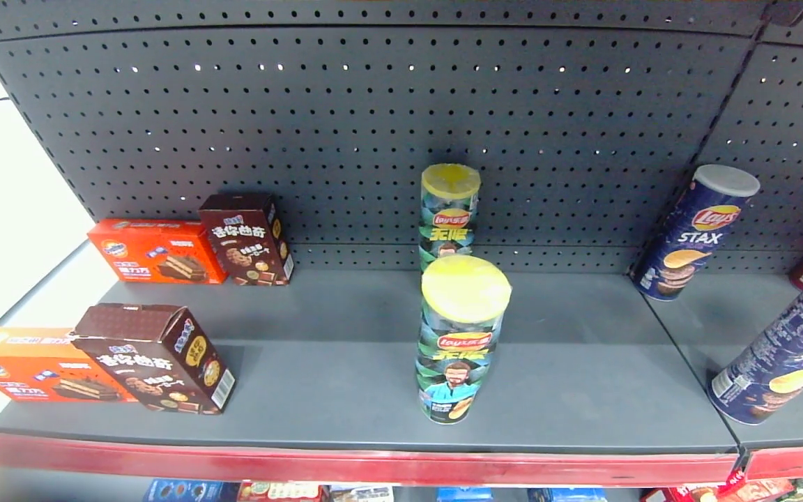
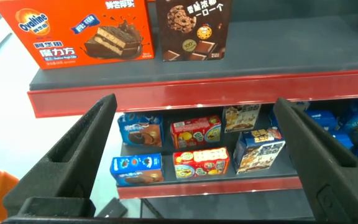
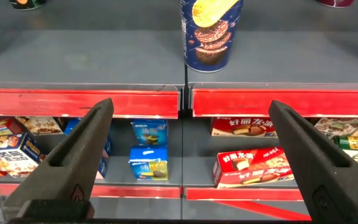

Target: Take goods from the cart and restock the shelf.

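Left gripper (image 2: 194, 102) and right gripper (image 3: 191, 104) are both spread wide and empty, facing the red front edge of the shelf (image 1: 346, 376); two yellow-lidded chip cans (image 1: 463, 341) stand upright mid-shelf, one behind the other with labels forward, likely a started row with bare deck beside it for more stock.

The dark grey shelf (image 1: 346, 390) has a red front lip and a perforated back panel. On its left side the front orange box (image 1: 32, 366) lies near the lip, with the front brown cookie box (image 1: 157, 357) standing just beside it. Behind them, against the panel, are the rear orange box (image 1: 154, 249) and the rear brown cookie box (image 1: 245, 238). In the middle, two yellow-lidded cans stand upright in a line: the front green can (image 1: 461, 341) and the rear green can (image 1: 449, 213). On the adjoining section to the right stand the rear blue can (image 1: 694, 233) and the front blue can (image 1: 785, 355), both pale-lidded.
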Robot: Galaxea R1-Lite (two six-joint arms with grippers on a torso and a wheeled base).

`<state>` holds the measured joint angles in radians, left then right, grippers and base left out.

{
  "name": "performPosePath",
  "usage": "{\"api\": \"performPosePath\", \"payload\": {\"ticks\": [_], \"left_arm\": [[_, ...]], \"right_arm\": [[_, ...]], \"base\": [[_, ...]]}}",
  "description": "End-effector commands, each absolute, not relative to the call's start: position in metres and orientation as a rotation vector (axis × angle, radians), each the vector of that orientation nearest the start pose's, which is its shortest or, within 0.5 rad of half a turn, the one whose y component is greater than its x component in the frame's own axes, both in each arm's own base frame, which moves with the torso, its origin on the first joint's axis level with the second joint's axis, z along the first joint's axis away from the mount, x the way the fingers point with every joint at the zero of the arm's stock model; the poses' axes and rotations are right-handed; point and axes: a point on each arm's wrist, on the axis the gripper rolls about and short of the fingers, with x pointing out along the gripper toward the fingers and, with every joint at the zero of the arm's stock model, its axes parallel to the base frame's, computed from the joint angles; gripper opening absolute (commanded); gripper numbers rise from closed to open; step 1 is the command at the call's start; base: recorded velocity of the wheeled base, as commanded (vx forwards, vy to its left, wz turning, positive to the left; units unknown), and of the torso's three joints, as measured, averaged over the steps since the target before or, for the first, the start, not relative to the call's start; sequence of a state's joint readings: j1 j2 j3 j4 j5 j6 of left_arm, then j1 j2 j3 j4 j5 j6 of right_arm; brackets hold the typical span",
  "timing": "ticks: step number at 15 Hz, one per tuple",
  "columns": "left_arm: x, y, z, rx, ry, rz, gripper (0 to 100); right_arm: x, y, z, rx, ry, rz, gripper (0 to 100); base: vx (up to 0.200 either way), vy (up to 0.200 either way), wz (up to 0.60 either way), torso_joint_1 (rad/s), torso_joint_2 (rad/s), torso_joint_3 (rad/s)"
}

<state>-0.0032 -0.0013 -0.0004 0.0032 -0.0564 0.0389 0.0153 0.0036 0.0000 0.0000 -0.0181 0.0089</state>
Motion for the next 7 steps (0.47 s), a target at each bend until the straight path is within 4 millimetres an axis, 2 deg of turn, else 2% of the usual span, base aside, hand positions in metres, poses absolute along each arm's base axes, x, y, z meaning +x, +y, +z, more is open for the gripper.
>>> {"api": "performPosePath", "payload": {"ticks": [1, 7], "left_arm": [[-0.0228, -0.0012, 0.0752, 0.04, 0.002, -0.06, 100], [-0.0228, -0.0012, 0.0752, 0.038, 0.002, -0.058, 100]], "right_arm": [[-0.0223, -0.0008, 0.0756, 0.008, 0.006, -0.003, 100], [-0.0223, -0.0008, 0.0756, 0.008, 0.006, -0.003, 100]], "base": [[0.0, 0.0, 0.0, 0.0, 0.0, 0.0], [0.0, 0.0, 0.0, 0.0, 0.0, 0.0]]}}
